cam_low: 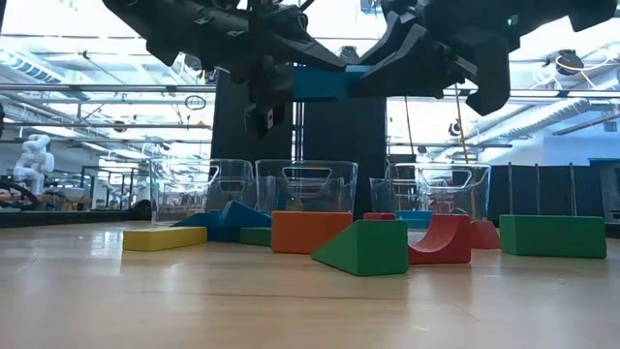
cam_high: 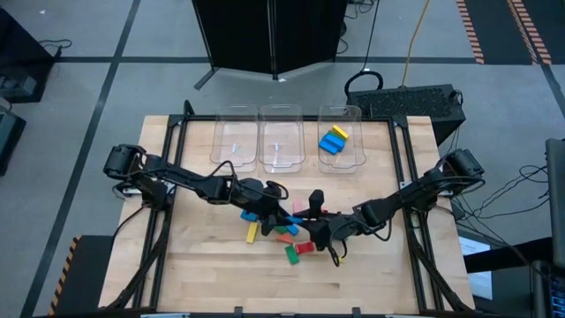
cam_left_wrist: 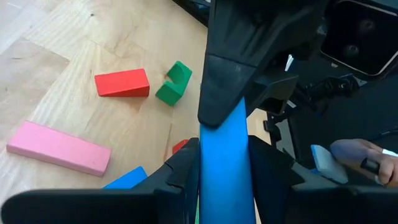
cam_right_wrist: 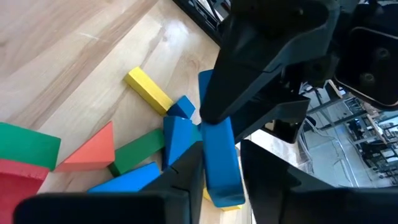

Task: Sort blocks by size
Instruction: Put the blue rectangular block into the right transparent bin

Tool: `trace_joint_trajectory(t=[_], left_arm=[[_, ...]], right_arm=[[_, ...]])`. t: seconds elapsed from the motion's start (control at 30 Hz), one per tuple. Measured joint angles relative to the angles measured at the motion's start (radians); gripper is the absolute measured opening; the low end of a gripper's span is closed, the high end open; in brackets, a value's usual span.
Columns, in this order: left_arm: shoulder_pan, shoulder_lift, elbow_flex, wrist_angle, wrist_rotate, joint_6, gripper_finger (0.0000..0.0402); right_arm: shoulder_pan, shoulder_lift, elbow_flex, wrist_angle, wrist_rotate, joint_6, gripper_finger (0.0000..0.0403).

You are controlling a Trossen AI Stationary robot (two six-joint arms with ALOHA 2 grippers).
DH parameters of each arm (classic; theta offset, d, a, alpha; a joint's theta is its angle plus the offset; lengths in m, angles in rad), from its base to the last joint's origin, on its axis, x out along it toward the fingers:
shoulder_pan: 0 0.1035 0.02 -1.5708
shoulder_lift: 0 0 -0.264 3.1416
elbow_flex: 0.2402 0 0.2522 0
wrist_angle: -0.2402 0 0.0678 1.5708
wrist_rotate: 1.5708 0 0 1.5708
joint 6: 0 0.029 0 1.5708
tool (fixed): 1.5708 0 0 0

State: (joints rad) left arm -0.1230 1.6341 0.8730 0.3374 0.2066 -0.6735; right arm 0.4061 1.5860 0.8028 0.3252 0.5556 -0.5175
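Observation:
A long blue block (cam_low: 325, 82) hangs in the air above the pile of blocks (cam_high: 282, 237), held between both grippers. My left gripper (cam_high: 279, 212) comes from the table's left and is shut on one end of it. My right gripper (cam_high: 309, 226) comes from the right and is shut on the other end. Below on the table lie a yellow bar (cam_low: 165, 238), an orange block (cam_low: 310, 232), a green wedge (cam_low: 366, 248), a red arch (cam_low: 441, 239) and a pink bar (cam_left_wrist: 59, 148). My left gripper pinches the blue block's near end (cam_left_wrist: 222, 180) between its two fingers, which lie along its two long sides. The fingers slant slightly down from the table's left. The block is lifted clear of the table. My right gripper pinches the blue block's other end (cam_right_wrist: 221, 165) between its two fingers, one on each long side. The fingers slant slightly down from the table's right, facing my left gripper. The block hangs clear above the pile.
Three clear bins (cam_high: 281, 140) stand in a row at the far side; the right one (cam_high: 341, 140) holds blue and yellow blocks. A green block (cam_low: 552, 236) lies at the right. Bare wood lies toward the near edge (cam_high: 221, 283).

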Motion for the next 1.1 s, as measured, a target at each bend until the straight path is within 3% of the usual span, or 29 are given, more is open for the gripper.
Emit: trace_joint_trajectory(t=[0.17, 0.37, 0.67, 0.9, 1.1], left_arm=[[0.000, 0.000, 0.000, -0.001, 0.000, 0.017, 0.0109], [0.000, 0.000, 0.000, -0.002, 0.000, 0.026, 0.0113], [-0.002, 0.000, 0.000, -0.012, -0.001, 0.081, 0.0166], [0.007, -0.031, 0.000, -0.063, 0.034, 0.144, 0.0175], [-0.002, -0.159, 0.000, -0.237, -0.114, 0.266, 0.0175]], right_arm=[[0.000, 0.000, 0.000, -0.009, 0.000, -0.011, 0.0059], [0.001, 0.000, 0.000, -0.010, 0.001, -0.013, 0.0056], [-0.001, 0.000, 0.000, -0.006, 0.004, -0.011, 0.0056], [-0.001, -0.005, 0.000, -0.027, 0.047, -0.015, 0.0056], [-0.041, -0.047, 0.001, -0.135, 0.124, 0.047, 0.0056]])
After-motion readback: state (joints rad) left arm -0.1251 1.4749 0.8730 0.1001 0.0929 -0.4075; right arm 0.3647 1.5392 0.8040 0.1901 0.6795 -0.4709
